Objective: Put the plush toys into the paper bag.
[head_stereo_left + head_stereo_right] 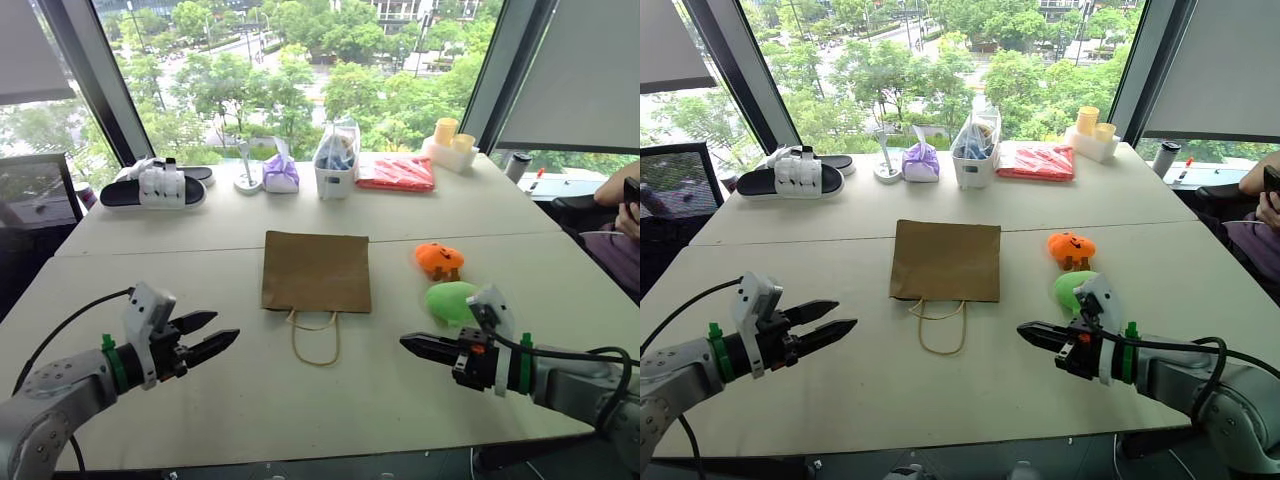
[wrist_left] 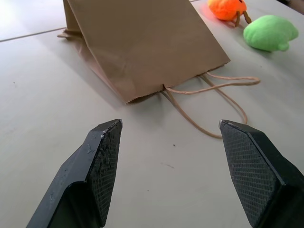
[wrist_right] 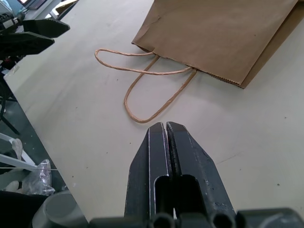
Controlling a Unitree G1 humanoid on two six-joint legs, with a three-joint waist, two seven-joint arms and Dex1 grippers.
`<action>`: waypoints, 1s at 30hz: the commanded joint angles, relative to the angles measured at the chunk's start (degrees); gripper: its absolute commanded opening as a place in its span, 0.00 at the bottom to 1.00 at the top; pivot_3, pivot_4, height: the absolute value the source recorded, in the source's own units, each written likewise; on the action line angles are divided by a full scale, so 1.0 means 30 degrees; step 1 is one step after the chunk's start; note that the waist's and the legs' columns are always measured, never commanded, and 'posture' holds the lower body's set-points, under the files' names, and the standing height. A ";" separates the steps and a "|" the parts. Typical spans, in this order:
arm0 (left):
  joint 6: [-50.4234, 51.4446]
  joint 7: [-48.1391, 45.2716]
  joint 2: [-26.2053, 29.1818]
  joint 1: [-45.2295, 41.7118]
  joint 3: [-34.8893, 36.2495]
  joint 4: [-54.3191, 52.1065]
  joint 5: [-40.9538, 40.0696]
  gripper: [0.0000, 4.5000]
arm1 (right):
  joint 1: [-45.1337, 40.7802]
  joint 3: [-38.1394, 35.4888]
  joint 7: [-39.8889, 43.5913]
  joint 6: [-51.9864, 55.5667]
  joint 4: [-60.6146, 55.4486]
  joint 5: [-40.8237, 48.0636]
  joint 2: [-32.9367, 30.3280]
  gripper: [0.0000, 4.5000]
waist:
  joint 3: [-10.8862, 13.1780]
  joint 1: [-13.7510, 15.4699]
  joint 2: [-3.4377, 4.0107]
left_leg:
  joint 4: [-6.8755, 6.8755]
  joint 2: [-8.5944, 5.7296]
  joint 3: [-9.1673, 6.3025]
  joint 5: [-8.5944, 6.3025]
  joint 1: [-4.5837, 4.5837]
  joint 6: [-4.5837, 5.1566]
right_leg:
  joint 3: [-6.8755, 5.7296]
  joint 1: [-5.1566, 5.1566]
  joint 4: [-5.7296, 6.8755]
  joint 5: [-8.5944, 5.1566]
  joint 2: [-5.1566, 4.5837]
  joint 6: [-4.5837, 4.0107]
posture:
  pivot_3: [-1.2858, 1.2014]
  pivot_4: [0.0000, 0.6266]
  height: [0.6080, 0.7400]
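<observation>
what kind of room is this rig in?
Probably an upper-floor office or meeting room: large white tables pushed together, floor-to-ceiling windows overlooking treetops and a street, and a person seated at the table's far right edge.

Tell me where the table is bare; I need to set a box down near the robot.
Bare tabletop lies between the left gripper and the paper bag, and nearer than its cord handles. It is crowded right of the bag, by the orange plush toy, green plush toy and right gripper.
</observation>
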 commanded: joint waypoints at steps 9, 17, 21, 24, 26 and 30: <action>-0.5800 -0.4219 0.1673 -0.3516 -0.6571 0.1479 0.6141 0.74 | 0.0220 -0.0382 -0.0587 -0.0391 -0.0446 -0.0159 0.0513 0.00 | -0.0003 0.0011 0.0003 | 0.0002 -0.0014 0.0016 0.0000 -0.0001 0.0000 | 0.0009 0.0000 -0.0001 0.0001 -0.0002 -0.0002 | 0.52 0.24 1.00; -1.0702 -0.6174 -0.2401 -0.7853 -1.1563 0.7548 0.9940 0.74 | 0.0569 -0.0224 -0.2056 -0.0957 -0.1096 -0.0687 0.1970 0.00 | -0.0010 -0.0101 0.0000 | 0.0021 -0.0026 0.0022 0.0003 -0.0003 0.0000 | 0.0019 0.0002 0.0007 0.0009 0.0000 0.0007 | 0.52 0.24 1.00; -1.1852 -0.6824 -0.3213 -0.8529 -1.1815 0.9241 1.0372 0.44 | 0.1319 -0.0329 -0.2550 -0.1202 -0.1733 -0.0734 0.2322 0.00 | -0.0012 -0.0144 0.0004 | -0.0008 -0.0008 0.0041 0.0002 0.0005 0.0003 | 0.0021 -0.0041 0.0031 0.0009 0.0012 0.0008 | 0.52 0.24 1.00; -1.2493 -0.7230 -0.3424 -0.8792 -1.1764 0.9866 1.0651 0.10 | 0.1609 -0.0278 -0.2842 -0.1294 -0.1994 -0.0756 0.2638 0.00 | -0.0012 -0.0074 0.0003 | 0.0015 -0.0014 0.0046 0.0003 0.0003 0.0003 | 0.0024 -0.0036 0.0033 0.0010 0.0009 0.0010 | 0.52 0.24 1.00; -1.2713 -0.7349 -0.3533 -0.8890 -1.1709 1.0045 1.0727 0.02 | 0.1686 -0.0197 -0.2971 -0.1330 -0.2089 -0.0733 0.2823 0.00 | -0.0012 -0.0053 0.0003 | 0.0031 -0.0013 0.0047 0.0003 0.0003 0.0004 | 0.0024 -0.0030 0.0038 0.0010 0.0009 0.0011 | 0.52 0.24 1.00; -1.2164 -0.6848 -0.3926 -0.9442 -1.1262 1.0130 1.0679 0.02 | 0.1503 0.0568 -0.3242 -0.1461 -0.2304 -0.0985 0.3301 0.00 | -0.0012 -0.0034 0.0003 | 0.0040 -0.0014 0.0046 0.0003 0.0002 0.0004 | 0.0024 -0.0029 0.0046 0.0011 0.0009 0.0012 | 0.52 0.24 1.00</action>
